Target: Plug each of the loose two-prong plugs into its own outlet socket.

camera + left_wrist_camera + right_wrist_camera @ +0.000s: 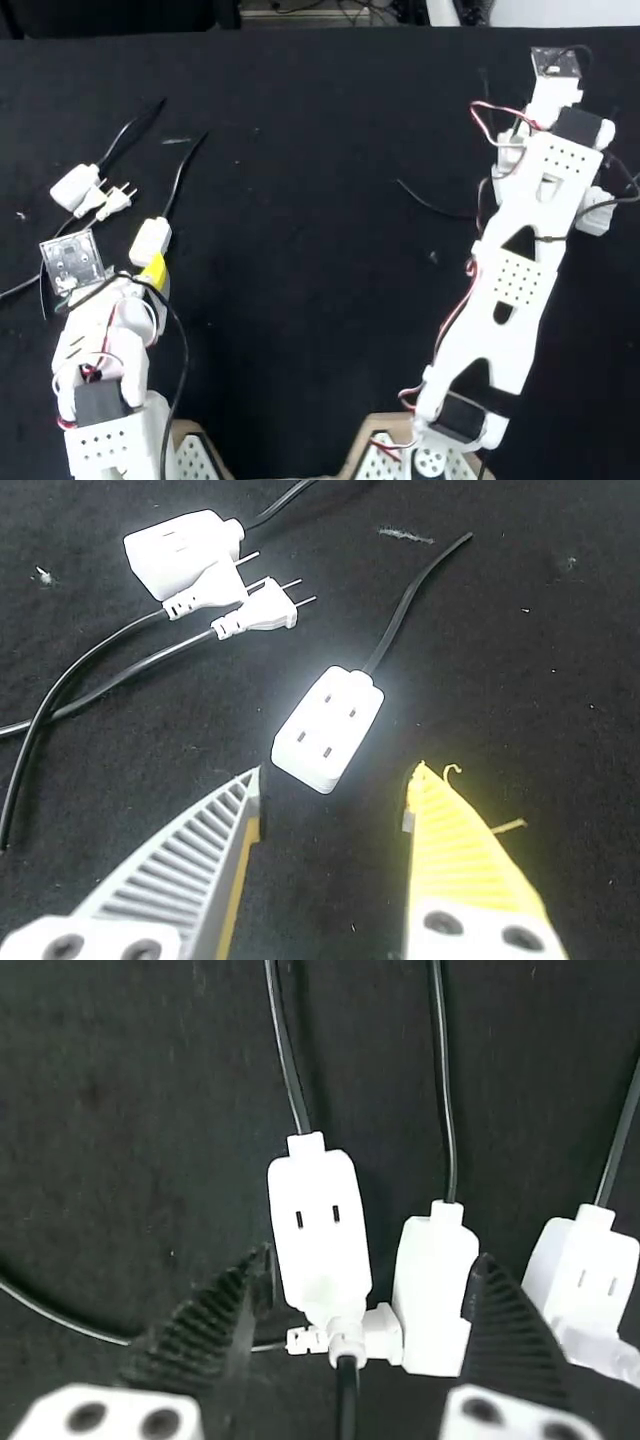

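Note:
A white outlet block [328, 725] on a black cord lies on the black table, just ahead of my open left gripper [337, 775], between its grey and yellow fingers [455, 850]. Beyond it, two loose two-prong plugs [255, 610] lie side by side next to a second outlet block [180, 550]. From above, the left gripper [148, 262] sits behind that outlet block [150, 238], with the plugs [112, 200] further left. My right gripper [375, 1260] hangs open over a white outlet [318, 1230] with a plug [345, 1345] against its end.
Two more white outlet blocks [432, 1290] [590, 1270] lie beside the one under the right gripper, each on a black cord. The right arm [520, 270] stretches across the right side of the table. A loose black cord [430, 200] lies mid-table.

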Robot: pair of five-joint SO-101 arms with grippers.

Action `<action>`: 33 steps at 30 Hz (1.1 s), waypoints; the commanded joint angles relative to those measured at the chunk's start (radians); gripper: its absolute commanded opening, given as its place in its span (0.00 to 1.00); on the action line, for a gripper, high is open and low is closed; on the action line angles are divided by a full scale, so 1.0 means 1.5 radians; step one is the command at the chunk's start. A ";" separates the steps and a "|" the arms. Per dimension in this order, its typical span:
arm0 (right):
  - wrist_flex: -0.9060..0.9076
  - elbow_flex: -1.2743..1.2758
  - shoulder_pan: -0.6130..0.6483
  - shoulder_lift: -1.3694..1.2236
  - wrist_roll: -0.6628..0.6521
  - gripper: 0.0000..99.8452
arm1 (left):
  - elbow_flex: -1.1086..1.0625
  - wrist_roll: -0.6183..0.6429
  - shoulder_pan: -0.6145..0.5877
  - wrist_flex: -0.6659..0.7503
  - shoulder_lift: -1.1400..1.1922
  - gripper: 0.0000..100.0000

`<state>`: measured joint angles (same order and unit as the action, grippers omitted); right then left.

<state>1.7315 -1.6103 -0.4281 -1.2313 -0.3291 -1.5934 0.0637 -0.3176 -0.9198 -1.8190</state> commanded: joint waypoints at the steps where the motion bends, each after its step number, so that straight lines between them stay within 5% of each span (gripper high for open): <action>1: 0.019 -0.036 0.005 0.074 0.003 0.27 | 0.006 -0.005 -0.003 0.010 -0.003 0.23; 23: 0.025 -0.019 0.117 0.493 0.045 0.27 | 0.006 -0.005 -0.003 0.010 -0.003 0.23; 33: 0.023 0.393 0.227 0.837 0.095 0.27 | 0.006 -0.005 -0.003 0.010 -0.003 0.23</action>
<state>1.7361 -1.2221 -0.1749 -0.1834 -0.1987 -1.5934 0.0637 -0.3176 -0.9198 -1.8190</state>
